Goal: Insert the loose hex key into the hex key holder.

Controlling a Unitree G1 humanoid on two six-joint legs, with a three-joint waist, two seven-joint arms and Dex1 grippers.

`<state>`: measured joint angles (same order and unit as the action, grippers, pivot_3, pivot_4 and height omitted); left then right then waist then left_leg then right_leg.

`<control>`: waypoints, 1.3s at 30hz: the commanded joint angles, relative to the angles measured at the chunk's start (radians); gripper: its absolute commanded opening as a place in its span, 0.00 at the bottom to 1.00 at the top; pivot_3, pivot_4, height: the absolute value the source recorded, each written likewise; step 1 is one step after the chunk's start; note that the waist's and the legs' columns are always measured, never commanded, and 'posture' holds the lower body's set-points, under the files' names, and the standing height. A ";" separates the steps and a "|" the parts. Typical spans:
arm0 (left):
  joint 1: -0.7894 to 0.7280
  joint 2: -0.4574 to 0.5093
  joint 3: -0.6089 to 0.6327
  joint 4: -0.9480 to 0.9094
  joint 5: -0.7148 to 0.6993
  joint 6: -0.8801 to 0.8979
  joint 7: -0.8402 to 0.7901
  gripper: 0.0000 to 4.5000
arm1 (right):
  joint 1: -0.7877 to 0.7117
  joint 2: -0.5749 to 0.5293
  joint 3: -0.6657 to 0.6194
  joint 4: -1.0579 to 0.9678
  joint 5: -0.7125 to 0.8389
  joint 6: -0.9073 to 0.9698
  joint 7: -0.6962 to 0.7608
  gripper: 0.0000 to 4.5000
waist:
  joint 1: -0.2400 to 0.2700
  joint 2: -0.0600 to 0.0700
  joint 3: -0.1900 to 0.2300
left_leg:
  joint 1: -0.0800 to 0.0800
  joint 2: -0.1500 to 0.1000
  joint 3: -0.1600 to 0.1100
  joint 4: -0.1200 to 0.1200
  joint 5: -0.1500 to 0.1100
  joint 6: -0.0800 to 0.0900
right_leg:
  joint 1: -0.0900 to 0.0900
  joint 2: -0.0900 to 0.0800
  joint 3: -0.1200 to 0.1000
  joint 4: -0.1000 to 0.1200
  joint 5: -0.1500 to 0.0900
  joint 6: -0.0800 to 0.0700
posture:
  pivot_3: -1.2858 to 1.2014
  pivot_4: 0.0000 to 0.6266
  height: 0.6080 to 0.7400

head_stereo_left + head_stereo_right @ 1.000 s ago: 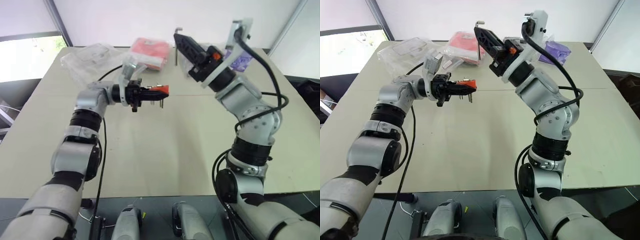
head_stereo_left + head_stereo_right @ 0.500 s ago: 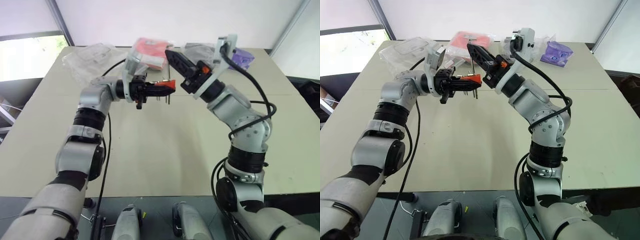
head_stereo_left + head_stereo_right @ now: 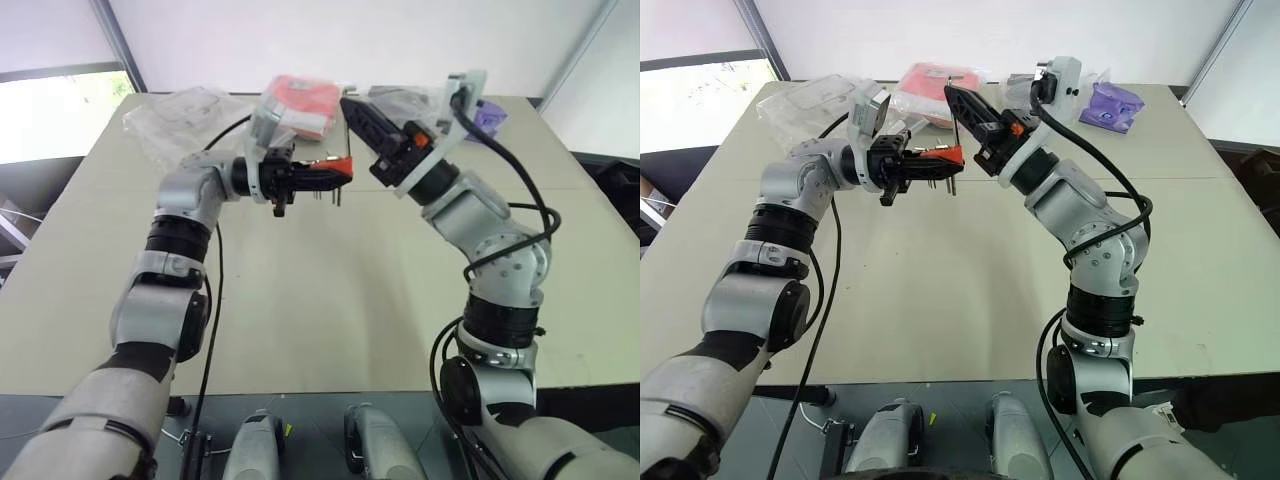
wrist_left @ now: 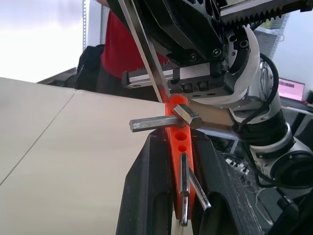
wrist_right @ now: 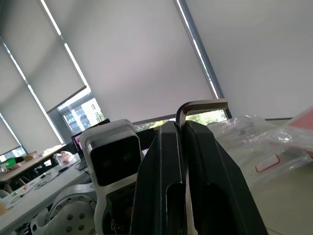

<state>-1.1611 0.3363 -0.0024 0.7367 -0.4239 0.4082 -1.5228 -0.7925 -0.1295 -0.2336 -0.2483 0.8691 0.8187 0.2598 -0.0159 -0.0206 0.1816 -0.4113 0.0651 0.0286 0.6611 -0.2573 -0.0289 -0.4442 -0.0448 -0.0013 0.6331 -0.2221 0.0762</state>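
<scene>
Holding the hex key holder (image 3: 334,168) in my left end effector (image 3: 322,176), I keep it raised above the tabletop (image 3: 330,300), a little above the centre of the left eye frame. My two black fingers (image 4: 146,186) are clenched on either side of the red block, and several grey keys stick out of it, some hanging downward. My right end effector (image 3: 352,106) sits just to the upper right of the holder, its fingers clenched on the loose hex key (image 3: 957,122). In the right wrist view the key's short bent end (image 5: 201,105) pokes out past the fingertips. In the left wrist view the key's long shaft (image 4: 145,49) slants down to the top of the holder and reaches its upper edge; whether the tip sits inside a hole I cannot tell. At the far edge of the tabletop lie a flat red packet (image 3: 300,103), clear plastic bags (image 3: 175,115) and a purple packet (image 3: 1108,104).
</scene>
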 commanded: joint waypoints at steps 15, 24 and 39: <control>-0.045 -0.009 0.064 0.037 -0.024 -0.044 0.037 0.00 | 0.026 -0.018 0.019 -0.052 0.041 -0.029 -0.012 0.01 | 0.001 0.000 0.000 | 0.000 0.000 0.000 0.000 0.000 0.000 | 0.000 0.000 0.000 0.000 0.000 0.000 | 0.52 0.24 1.00; -0.050 0.000 0.064 0.048 -0.019 -0.043 0.036 0.00 | 0.066 -0.104 0.044 -0.057 0.047 -0.014 0.073 0.01 | 0.001 0.000 0.000 | 0.000 0.000 0.000 0.000 0.000 0.000 | 0.000 0.000 0.000 0.000 0.000 0.000 | 0.52 0.24 1.00; -0.008 0.001 0.021 -0.032 0.020 -0.068 -0.006 0.00 | 0.039 -0.149 0.090 0.015 0.033 0.002 0.153 0.01 | 0.002 0.000 0.000 | 0.000 0.000 0.000 0.000 0.000 0.000 | 0.000 0.000 0.000 0.000 0.000 0.000 | 0.52 0.24 1.00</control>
<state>-1.1479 0.3315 -0.0047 0.7632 -0.3820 0.3608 -1.5291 -0.7405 -0.2680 -0.1620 -0.2307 0.8967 0.8019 0.3996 -0.0140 -0.0206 0.1816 -0.4113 0.0650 0.0287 0.6614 -0.2573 -0.0289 -0.4442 -0.0447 -0.0013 0.6331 -0.2221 0.0761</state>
